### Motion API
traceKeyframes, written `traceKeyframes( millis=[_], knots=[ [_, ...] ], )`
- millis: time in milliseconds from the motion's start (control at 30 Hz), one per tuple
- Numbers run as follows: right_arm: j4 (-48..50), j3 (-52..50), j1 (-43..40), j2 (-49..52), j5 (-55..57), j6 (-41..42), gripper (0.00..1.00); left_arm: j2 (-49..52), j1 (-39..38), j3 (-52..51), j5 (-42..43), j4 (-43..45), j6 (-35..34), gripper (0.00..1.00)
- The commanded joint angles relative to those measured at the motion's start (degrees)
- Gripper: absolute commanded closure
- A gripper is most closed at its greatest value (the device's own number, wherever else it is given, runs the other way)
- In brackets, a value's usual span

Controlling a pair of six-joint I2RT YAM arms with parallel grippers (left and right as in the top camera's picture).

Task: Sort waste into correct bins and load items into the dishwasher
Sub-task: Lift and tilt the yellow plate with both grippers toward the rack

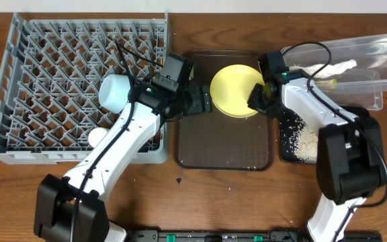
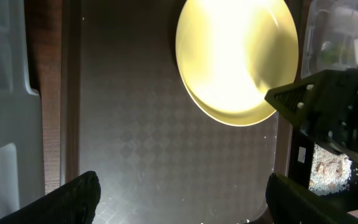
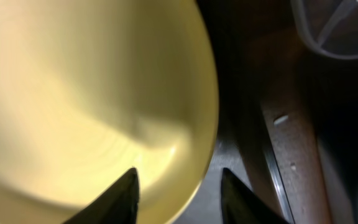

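The round yellow plate (image 1: 234,87) lies at the back of the dark brown serving tray (image 1: 220,151). My right gripper (image 1: 257,99) is open at the plate's right edge; in the right wrist view (image 3: 178,193) one finger is over the plate (image 3: 73,93) and the other outside its rim. My left gripper (image 1: 203,101) is open and empty by the plate's left edge; in the left wrist view (image 2: 179,199) the plate (image 2: 235,56) lies ahead of it. The grey dish rack (image 1: 19,81) holds a white bowl (image 1: 116,91) and chopsticks (image 1: 133,57).
The clear tub (image 1: 375,54) at the back right holds a white napkin (image 1: 334,67). The black tray (image 1: 294,144), right of the serving tray, holds rice scraps (image 1: 308,141). A small white round thing (image 1: 96,136) sits in the rack beside my left arm.
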Motion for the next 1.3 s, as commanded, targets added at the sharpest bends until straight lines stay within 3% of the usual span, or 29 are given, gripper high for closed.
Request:
traceKeyframes(
  millis=[0,367,667,833,967,1267],
  knots=[
    [0.07,-0.50,0.46,-5.86,0.00,-1.38,0.55,0.15,0.13,-0.22,0.68,0.13,-0.28,0.14],
    [0.72,-0.52,1.51,-7.80,0.39,-7.93,0.51,0.15,0.13,-0.22,0.68,-0.04,-0.02,0.14],
    [-0.44,-0.55,6.29,-4.26,10.27,-0.94,0.51,0.15,0.13,-0.22,0.26,-0.35,0.13,0.14],
    [6.58,-0.55,8.26,0.66,10.21,-5.64,0.79,0.15,0.13,-0.22,0.28,-0.57,0.13,0.14],
    [6.56,-0.55,9.64,4.52,6.08,-5.86,0.99,0.13,0.15,-0.22,0.28,-1.51,0.66,0.14],
    [0.46,-0.55,13.38,0.81,-2.45,-9.22,0.99,-0.02,3.69,-0.20,0.37,-6.56,1.42,0.14]
  ],
)
